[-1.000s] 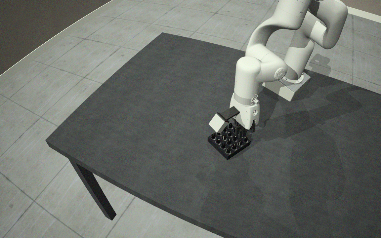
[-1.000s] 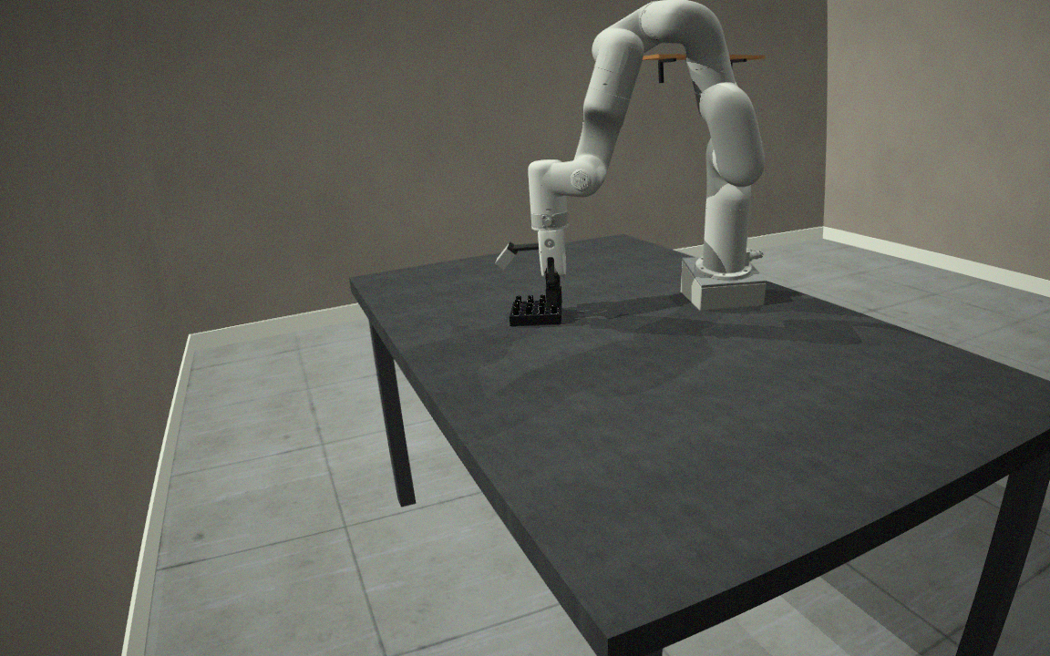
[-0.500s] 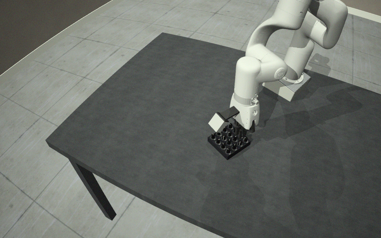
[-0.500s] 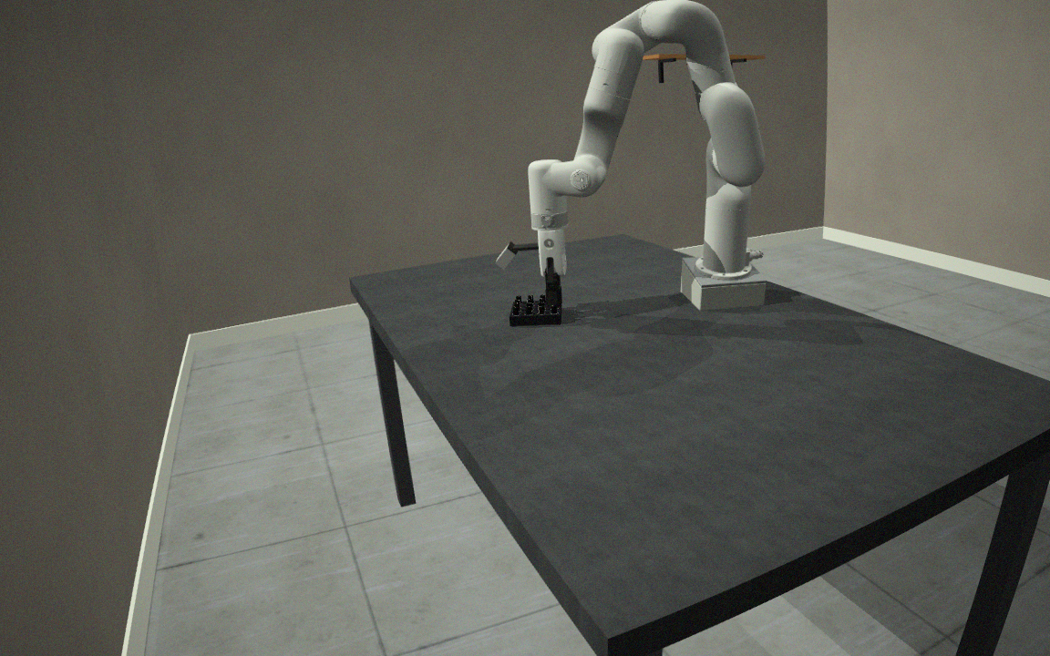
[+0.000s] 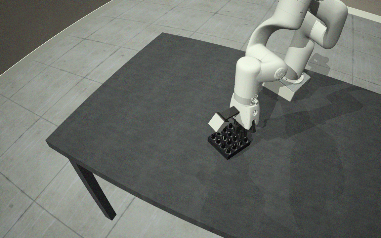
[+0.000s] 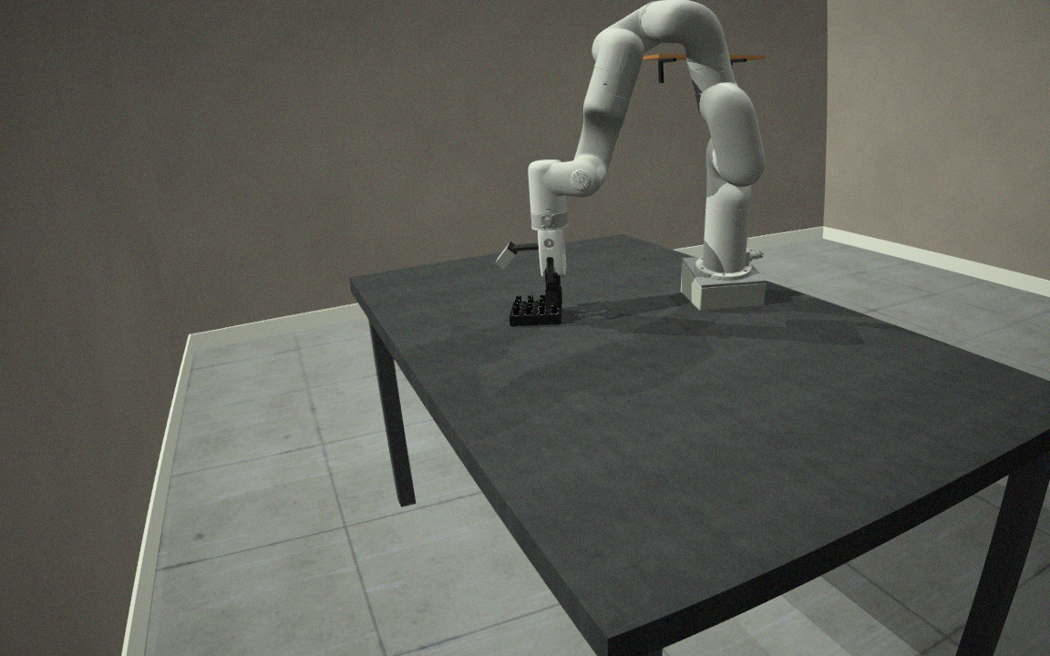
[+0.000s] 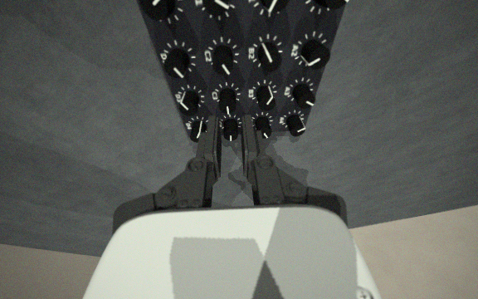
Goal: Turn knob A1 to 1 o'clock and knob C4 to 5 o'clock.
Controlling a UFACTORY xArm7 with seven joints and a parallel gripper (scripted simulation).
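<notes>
Dark bench (image 5: 126, 118), white arm (image 5: 246, 76) bent down over the knob box (image 5: 218, 149), which stood flat near the bench's middle. The tool (image 7: 230, 132) sat astride knob C4 (image 7: 231, 124), fingers slack, not pinching it. My guess was that C4's turn was partly or fully done, though its line was too small to read. A1 was cut off in the wrist view, so probably still to go.

Dim, even light, soft arm shadows spilling across the dark table (image 5: 144, 97), no glare, straight edges bowed toward the top view's borders, wrist view coarse, knob labels blurred
</notes>
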